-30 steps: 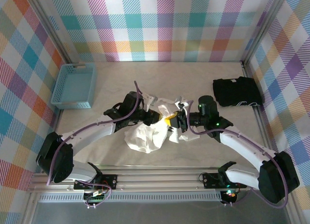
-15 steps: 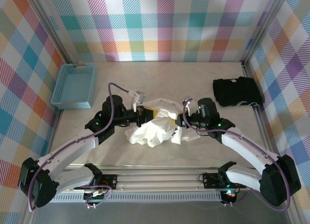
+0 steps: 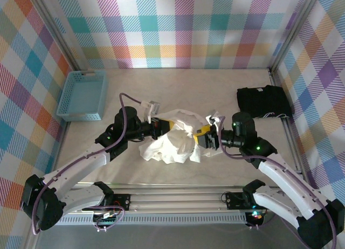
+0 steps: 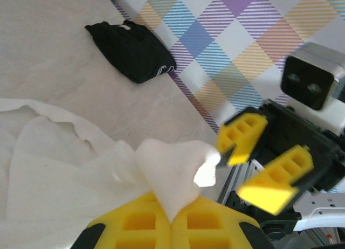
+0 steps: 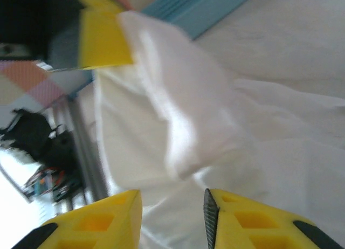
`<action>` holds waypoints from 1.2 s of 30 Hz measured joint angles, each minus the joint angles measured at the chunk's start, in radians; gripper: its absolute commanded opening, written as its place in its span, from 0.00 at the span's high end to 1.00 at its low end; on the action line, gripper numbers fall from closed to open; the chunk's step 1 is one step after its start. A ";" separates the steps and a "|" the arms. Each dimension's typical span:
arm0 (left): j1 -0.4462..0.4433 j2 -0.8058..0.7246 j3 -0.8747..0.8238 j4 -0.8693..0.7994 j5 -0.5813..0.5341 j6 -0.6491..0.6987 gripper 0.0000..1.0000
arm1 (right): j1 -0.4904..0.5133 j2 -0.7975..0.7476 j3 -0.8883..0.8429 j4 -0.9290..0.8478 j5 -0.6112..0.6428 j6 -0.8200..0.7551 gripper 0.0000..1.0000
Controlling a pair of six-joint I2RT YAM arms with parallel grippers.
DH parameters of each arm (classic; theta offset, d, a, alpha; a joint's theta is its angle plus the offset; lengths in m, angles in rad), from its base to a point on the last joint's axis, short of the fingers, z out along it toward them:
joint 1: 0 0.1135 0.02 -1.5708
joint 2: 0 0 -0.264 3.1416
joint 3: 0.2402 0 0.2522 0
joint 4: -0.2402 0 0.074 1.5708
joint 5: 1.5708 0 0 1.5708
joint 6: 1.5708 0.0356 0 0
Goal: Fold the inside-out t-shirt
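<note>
left gripper (image 4: 172, 219) pinches crumpled white thin-fabric t-shirt (image 3: 171, 144) | right gripper (image 5: 172, 200) fingers spread, just beside this t-shirt

I log the inside-out t-shirt (image 3: 171, 142) as a crumpled white heap at the middle of the surface (image 3: 215, 92). The fabric is thin, slightly shiny and heavily wrinkled. One peak is raised, pinched in the left gripper (image 4: 172, 212). The rest sags and spreads flat toward the near edge.
</note>
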 measured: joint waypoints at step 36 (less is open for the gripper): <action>0.004 0.008 0.011 -0.051 -0.012 -0.013 1.00 | 0.118 0.360 0.102 0.220 0.225 0.103 0.55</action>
